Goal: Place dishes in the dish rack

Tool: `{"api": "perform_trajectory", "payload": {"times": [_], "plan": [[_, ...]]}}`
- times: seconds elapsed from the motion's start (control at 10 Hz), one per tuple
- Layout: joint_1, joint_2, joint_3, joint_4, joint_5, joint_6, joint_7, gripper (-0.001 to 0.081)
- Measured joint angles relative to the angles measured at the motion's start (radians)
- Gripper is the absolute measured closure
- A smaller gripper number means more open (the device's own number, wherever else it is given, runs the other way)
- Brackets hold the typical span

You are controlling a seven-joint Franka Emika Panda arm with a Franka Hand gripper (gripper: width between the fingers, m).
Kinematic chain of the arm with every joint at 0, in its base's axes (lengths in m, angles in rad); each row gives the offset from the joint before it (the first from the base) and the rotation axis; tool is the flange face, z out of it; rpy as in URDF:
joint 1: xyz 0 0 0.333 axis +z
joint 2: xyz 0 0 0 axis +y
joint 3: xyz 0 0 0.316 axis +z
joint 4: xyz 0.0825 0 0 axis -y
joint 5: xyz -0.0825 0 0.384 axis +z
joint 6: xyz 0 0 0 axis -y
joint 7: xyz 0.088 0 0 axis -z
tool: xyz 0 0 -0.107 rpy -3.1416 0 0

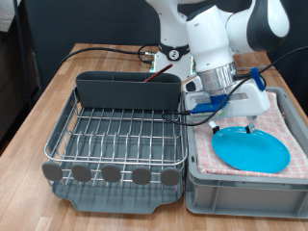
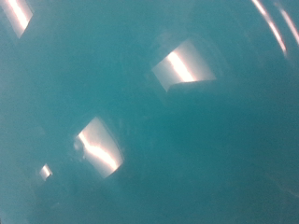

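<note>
Your tool hovers over the round light-blue plate on the pink checked towel; its fingers are fully open. The dark grey dish rack has its wire grid showing, and a grey utensil holder at the back with a utensil in it.

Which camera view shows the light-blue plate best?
The exterior view: the whole plate shows there, lying on the pink checked towel below the gripper. The wrist view shows only a close, glossy blue surface with bright reflections, no outline.
</note>
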Motion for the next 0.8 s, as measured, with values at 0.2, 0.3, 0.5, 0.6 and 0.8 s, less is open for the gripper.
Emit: {"api": "perform_trajectory", "payload": {"times": [0.2,0.3,0.5,0.6,0.8], "plan": [[0.000,0.017,0.005,0.015,0.010,0.001,-0.005,0.0004],[0.000,0.019,0.006,0.017,0.011,0.004,-0.006,0.0004],[0.000,0.025,0.008,0.020,0.012,0.008,-0.006,0.0006],[0.000,0.031,0.009,0.023,0.012,0.009,-0.006,0.0209],[0.002,0.039,0.009,0.028,0.011,0.014,-0.001,0.0374]]}}
